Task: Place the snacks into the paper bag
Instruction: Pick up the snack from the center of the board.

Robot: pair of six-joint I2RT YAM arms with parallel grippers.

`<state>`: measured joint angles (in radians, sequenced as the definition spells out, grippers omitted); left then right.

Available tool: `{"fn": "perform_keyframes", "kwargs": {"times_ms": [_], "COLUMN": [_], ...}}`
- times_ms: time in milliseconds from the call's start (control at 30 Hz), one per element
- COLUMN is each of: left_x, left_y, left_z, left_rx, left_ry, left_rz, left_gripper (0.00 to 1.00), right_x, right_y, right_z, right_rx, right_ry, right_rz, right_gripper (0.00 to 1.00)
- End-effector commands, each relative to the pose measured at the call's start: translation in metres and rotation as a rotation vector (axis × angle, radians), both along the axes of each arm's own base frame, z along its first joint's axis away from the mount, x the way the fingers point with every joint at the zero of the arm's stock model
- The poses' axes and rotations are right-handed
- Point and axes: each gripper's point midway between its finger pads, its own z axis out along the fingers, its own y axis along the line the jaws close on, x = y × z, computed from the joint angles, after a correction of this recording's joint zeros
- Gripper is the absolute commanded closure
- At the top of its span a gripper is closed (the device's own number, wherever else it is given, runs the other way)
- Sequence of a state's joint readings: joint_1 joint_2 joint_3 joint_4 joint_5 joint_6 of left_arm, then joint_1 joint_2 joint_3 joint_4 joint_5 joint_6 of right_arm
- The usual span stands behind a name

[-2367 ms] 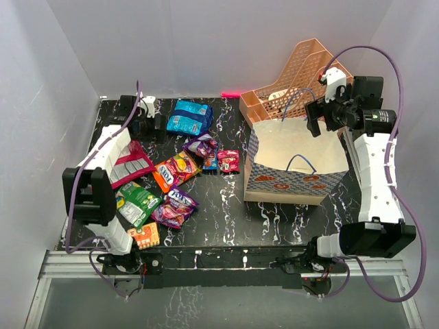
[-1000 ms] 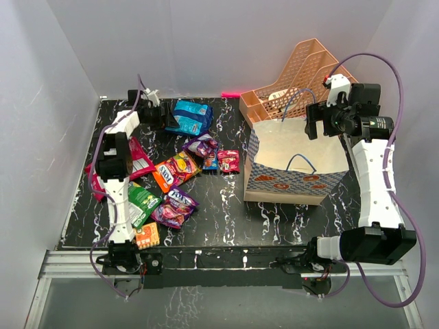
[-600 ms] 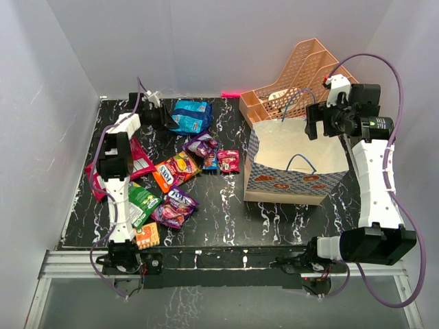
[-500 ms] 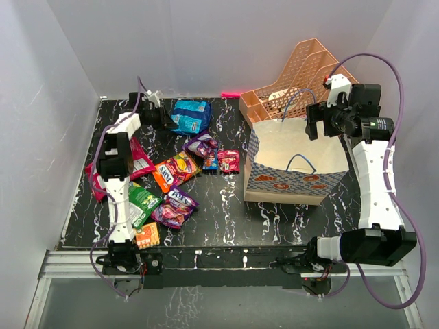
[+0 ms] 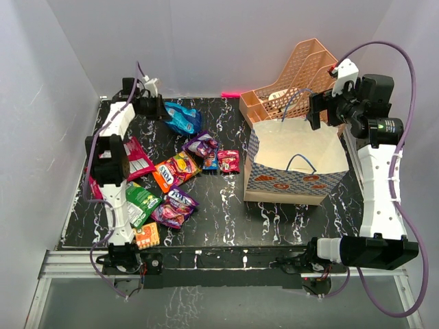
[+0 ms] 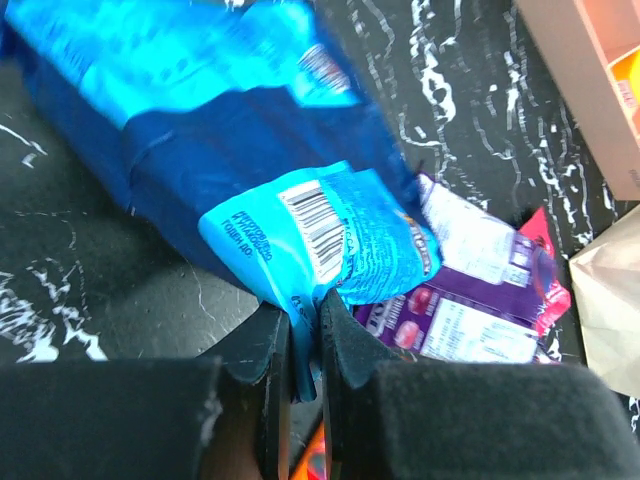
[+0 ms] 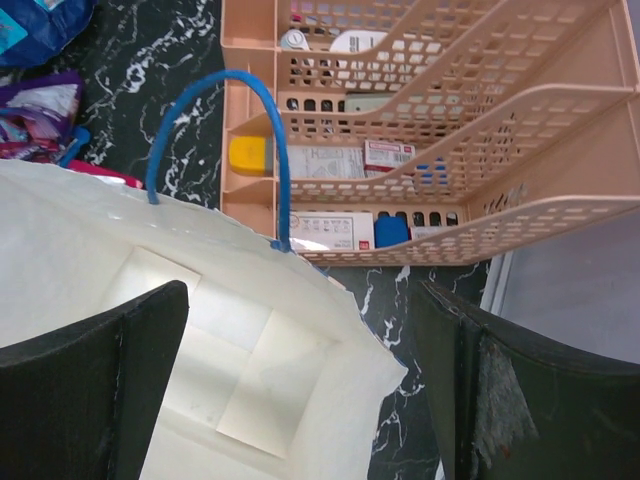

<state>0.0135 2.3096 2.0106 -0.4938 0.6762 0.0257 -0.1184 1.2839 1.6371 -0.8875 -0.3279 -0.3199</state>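
Blue foil packet (image 6: 230,150) hangs pinched by one seam in the left gripper (image 6: 297,340), above the far-left corner of the table (image 5: 233,212), ready to carry across. Right gripper (image 7: 300,390) spreads wide astride the far rim of the paper bag (image 5: 295,181), touching nothing; other snacks (image 5: 175,171) lie between.

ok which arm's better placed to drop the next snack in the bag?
Right. The left fingers are shut on the blue packet, so it only needs carrying across to the right gripper. The right fingers hang open and empty over the bag's far rim.
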Motion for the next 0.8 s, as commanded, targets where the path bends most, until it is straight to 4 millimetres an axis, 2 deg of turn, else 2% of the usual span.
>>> {"fn": "perform_keyframes", "kwargs": {"times_ms": [0, 233, 433, 567, 667, 767], "left_x": [-0.013, -0.043, -0.072, -0.088, -0.098, -0.107], "left_y": [-0.003, -0.005, -0.017, -0.036, -0.054, -0.073], "left_z": [0.133, 0.178, 0.215, 0.234, 0.247, 0.260], "left_rx": [0.013, 0.047, 0.024, 0.007, -0.037, -0.060], "left_ry": [-0.290, -0.376, -0.409, -0.421, -0.388, -0.365], "left_rz": [-0.062, -0.113, -0.121, -0.106, -0.077, -0.057], "left_gripper": [1.00, 1.00, 1.00, 1.00, 1.00, 1.00], "right_x": [0.003, 0.009, 0.019, 0.023, 0.025, 0.024], "right_y": [0.020, 0.051, 0.094, 0.146, 0.192, 0.235], "right_z": [0.060, 0.098, 0.124, 0.127, 0.115, 0.094], "right_rx": [0.034, 0.120, 0.162, 0.185, 0.171, 0.116], "right_ry": [-0.196, -0.283, -0.343, -0.352, -0.335, -0.320], "right_rz": [0.091, 0.230, 0.368, 0.501, 0.600, 0.676], "right_gripper": [0.03, 0.02, 0.02, 0.02, 0.02, 0.02]}}
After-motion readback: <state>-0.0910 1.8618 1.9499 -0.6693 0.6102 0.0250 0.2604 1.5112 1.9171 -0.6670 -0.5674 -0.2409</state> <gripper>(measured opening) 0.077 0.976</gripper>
